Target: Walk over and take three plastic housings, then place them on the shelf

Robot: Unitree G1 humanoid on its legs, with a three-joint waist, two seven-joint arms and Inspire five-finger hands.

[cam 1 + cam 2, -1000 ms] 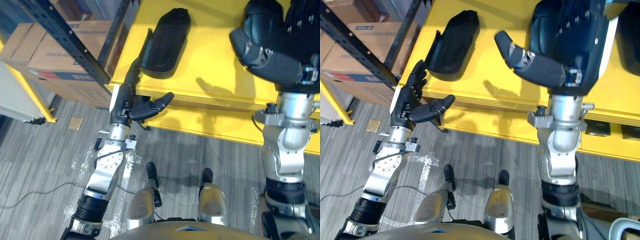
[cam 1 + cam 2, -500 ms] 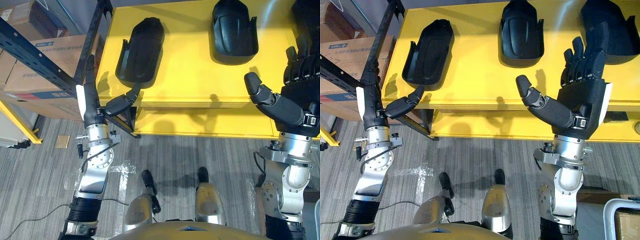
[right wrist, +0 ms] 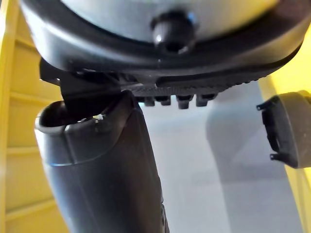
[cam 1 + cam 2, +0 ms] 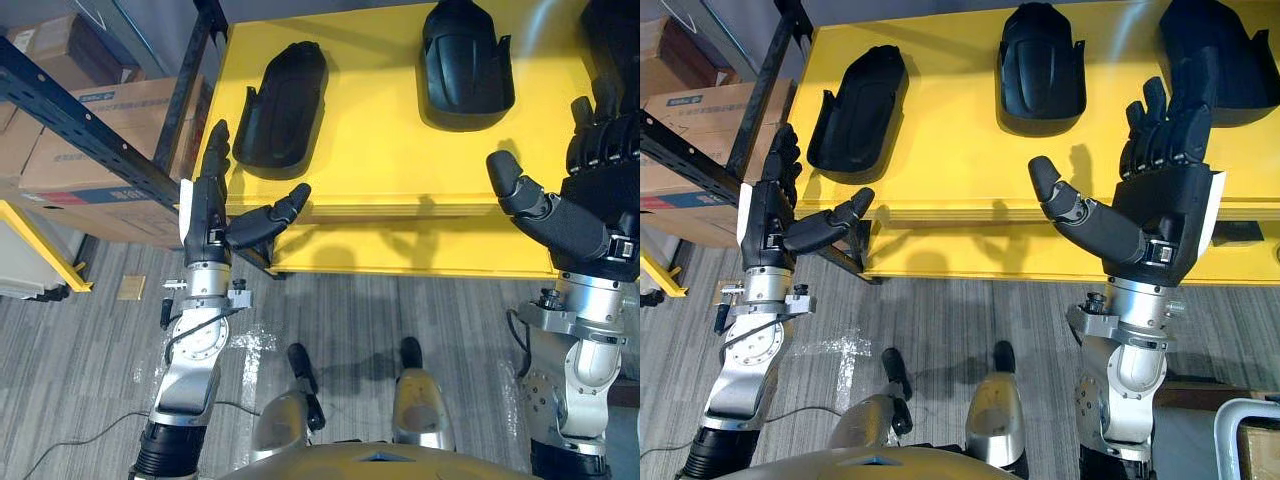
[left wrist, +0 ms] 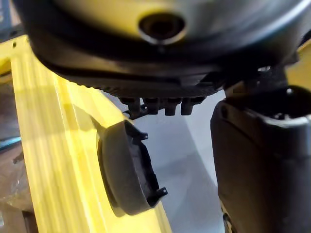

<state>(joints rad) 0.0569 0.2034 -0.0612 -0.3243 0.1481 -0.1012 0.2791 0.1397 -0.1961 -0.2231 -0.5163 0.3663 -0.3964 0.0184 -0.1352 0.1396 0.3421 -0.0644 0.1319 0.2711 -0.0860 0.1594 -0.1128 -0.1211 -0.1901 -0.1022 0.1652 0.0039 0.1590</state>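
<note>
Three black plastic housings lie in a row on a yellow shelf [image 4: 960, 170]: left housing [image 4: 858, 110], middle housing [image 4: 1040, 65], right housing [image 4: 1210, 45]. The left hand [image 4: 770, 225] hovers by the shelf's front edge near the left housing, empty, fingers straight and together, thumb out. The right hand [image 4: 1165, 210], near the right housing, is empty too, fingers straight, thumb out.
</note>
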